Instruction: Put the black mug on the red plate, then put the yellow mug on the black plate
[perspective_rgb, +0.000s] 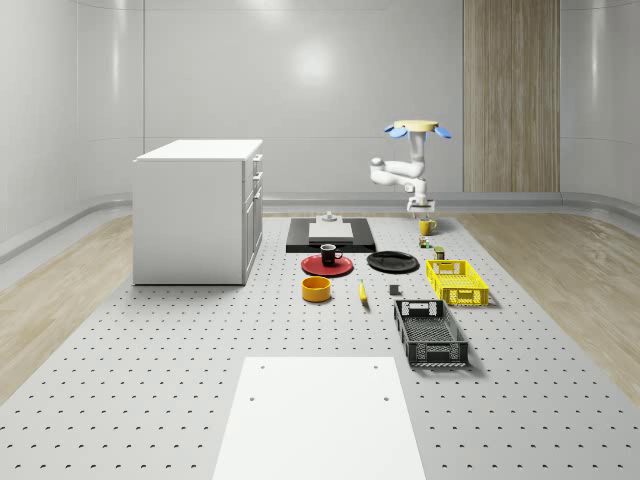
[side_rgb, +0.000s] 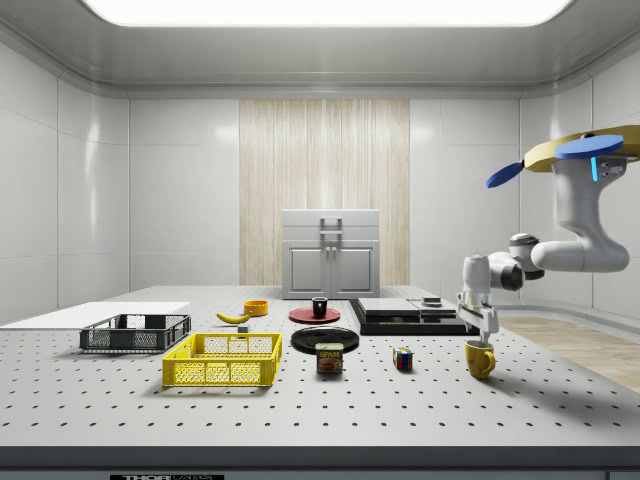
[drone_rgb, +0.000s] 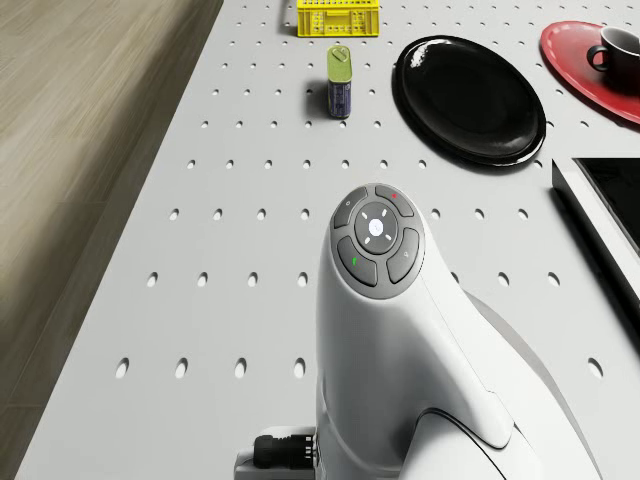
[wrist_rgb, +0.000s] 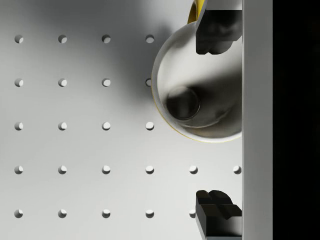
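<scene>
The yellow mug (perspective_rgb: 427, 227) (side_rgb: 480, 359) stands upright on the table near its far right part. My gripper (side_rgb: 479, 333) (perspective_rgb: 424, 210) hangs open just above it, holding nothing. In the wrist view the mug (wrist_rgb: 200, 100) shows its white inside; one fingertip (wrist_rgb: 216, 31) is over its rim and the other (wrist_rgb: 218, 214) is well clear of it. The black mug (perspective_rgb: 330, 254) (side_rgb: 319, 307) stands on the red plate (perspective_rgb: 318, 267) (drone_rgb: 580, 62). The black plate (perspective_rgb: 392, 262) (drone_rgb: 470, 100) lies bare beside it. The drone (perspective_rgb: 420, 128) hovers high above the yellow mug's end of the table.
A tin can (side_rgb: 329, 358) and a colour cube (side_rgb: 403, 359) stand between the yellow mug and the black plate. A yellow crate (perspective_rgb: 457, 281), black crate (perspective_rgb: 430, 333), yellow bowl (perspective_rgb: 316, 289), banana (side_rgb: 234, 317), black slab (perspective_rgb: 330, 236) and white cabinet (perspective_rgb: 200, 210) stand around.
</scene>
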